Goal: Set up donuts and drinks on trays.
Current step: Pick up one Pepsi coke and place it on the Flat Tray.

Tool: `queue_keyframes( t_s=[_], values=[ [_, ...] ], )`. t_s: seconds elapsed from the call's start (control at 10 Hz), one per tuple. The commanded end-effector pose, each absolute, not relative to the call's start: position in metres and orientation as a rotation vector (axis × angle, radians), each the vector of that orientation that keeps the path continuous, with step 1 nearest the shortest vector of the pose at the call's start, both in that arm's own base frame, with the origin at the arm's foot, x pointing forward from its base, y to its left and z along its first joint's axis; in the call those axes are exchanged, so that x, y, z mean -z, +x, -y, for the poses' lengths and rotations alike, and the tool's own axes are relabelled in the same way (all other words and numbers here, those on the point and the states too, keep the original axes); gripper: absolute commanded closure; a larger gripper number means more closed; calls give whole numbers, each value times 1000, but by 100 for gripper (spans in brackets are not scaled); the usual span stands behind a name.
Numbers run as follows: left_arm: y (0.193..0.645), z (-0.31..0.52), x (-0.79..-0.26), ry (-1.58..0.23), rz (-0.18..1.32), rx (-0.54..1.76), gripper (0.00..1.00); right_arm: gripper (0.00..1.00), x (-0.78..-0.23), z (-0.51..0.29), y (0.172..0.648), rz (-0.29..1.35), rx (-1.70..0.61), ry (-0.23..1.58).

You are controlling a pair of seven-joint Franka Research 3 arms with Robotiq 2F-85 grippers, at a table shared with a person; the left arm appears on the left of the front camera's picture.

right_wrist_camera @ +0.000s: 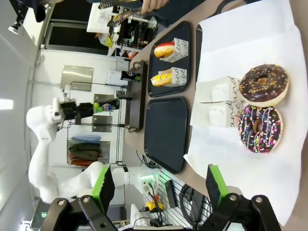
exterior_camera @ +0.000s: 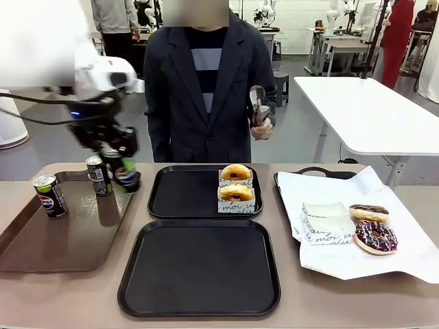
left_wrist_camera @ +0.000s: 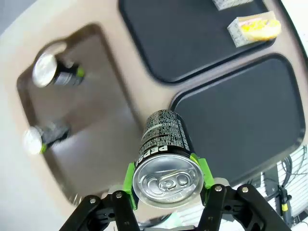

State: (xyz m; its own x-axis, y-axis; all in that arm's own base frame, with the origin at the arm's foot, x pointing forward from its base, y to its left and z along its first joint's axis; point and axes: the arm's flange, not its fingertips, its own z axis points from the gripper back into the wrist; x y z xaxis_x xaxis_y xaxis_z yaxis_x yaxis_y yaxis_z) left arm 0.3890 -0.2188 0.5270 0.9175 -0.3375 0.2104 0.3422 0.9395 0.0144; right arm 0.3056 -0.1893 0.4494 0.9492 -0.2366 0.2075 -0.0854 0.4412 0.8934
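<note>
We had the left gripper (left_wrist_camera: pixel 166 179) clamped on one can (left_wrist_camera: pixel 163 139), lifted over the far right corner of the brown tray (exterior_camera: pixel 62 240), just beside the left edge of the far black tray (exterior_camera: pixel 185 195). Another can (exterior_camera: pixel 99 175) stood by the brown tray's far edge, a third can (exterior_camera: pixel 50 196) nearer its left edge. Two sleeved donuts (exterior_camera: pixel 236 184) sat by the far tray's right edge; the near tray (exterior_camera: pixel 199 267) was bare. Our right gripper (right_wrist_camera: pixel 160 185) hung with jaws apart, holding nothing, above the white paper (right_wrist_camera: pixel 250 24) where two iced donuts (right_wrist_camera: pixel 263 85) lay. We judged the job partly done, but no drink placed, one tray unfilled.
</note>
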Motion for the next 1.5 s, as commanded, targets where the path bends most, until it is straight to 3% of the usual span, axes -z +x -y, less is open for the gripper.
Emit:
queue_keyframes(
  t_s=[0.0,0.3,1.2,1.3,1.4],
  values=[
    [467,279,-508,62,184,344,42,0,-451,189,309,350,81,1135],
    [524,331,-460,91,188,326,42,0,-451,189,309,350,81,1135],
    [533,329,-400,22,122,292,42,0,-451,189,309,350,81,1135],
    [532,328,-400,19,119,295,15,0,-451,189,309,350,81,1135],
    [530,328,-405,7,131,303,0,0,-451,189,309,350,81,1135]
  ],
)
